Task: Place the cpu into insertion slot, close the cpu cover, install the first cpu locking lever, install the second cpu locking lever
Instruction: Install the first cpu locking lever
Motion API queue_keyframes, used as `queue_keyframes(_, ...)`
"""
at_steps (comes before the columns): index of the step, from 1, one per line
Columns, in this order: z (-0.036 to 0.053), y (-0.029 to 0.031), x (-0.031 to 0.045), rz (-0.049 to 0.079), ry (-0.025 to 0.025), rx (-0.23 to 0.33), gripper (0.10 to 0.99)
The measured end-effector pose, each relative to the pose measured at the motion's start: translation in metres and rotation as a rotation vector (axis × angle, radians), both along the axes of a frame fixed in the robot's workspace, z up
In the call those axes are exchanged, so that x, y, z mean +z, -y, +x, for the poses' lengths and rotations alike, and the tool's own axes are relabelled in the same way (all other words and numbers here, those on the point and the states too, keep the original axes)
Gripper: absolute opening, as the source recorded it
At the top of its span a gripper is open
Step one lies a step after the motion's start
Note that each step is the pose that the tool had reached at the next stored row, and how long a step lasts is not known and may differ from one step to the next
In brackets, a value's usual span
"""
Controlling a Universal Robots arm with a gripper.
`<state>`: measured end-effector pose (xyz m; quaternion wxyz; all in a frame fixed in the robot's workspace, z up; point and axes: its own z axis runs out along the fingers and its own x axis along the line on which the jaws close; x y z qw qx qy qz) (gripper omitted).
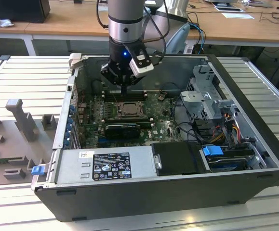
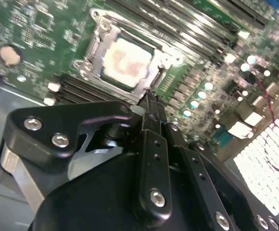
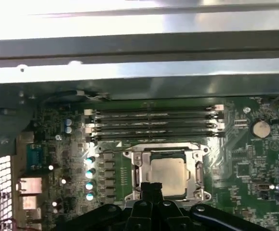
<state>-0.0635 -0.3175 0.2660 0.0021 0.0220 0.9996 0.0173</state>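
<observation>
The gripper hangs from the arm in the upper middle of the exterior view. Its two dark fingers are drawn together into one narrow tip with nothing visible between them, so it carries nothing. In both wrist views that tip shows against the edge of the insertion slot, at one side of its silvery rim. Whether it touches the metal or hovers just above it I cannot tell. The cpu sits squarely in the slot, its pale grey top facing up. The cpu cover appears to lie flat over it, framing the chip through its square window. In the exterior view the socket lies just below the fingertip, nearly in line with it and a little toward the exterior view's right. The closed fingers therefore point straight down at the socket's border rather than at the chip itself. I judge the placing and covering done and the work now at the levers. The thin levers along the frame are too fine to make out as latched or free. Beyond the socket run long black memory slots on the green motherboard, all inside the open computer case.
</observation>
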Motion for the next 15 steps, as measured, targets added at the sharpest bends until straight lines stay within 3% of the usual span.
queue_keyframes(1, -0.0105, 0.0000, -0.0009, 0.001, 0.0058, 0.000, 0.106)
queue_keyframes(3, -0.0217, -0.0001, -0.0027, 0.001, 0.0123, 0.000, 0.106)
queue_keyframes(8, -0.0447, -0.0004, -0.0062, 0.003, 0.0227, 0.000, 0.106)
queue_keyframes(14, -0.0516, -0.0083, -0.0069, 0.004, 0.0225, 0.001, 0.106)
queue_keyframes(15, -0.0516, -0.0123, -0.0074, 0.005, 0.0226, 0.001, 0.106)
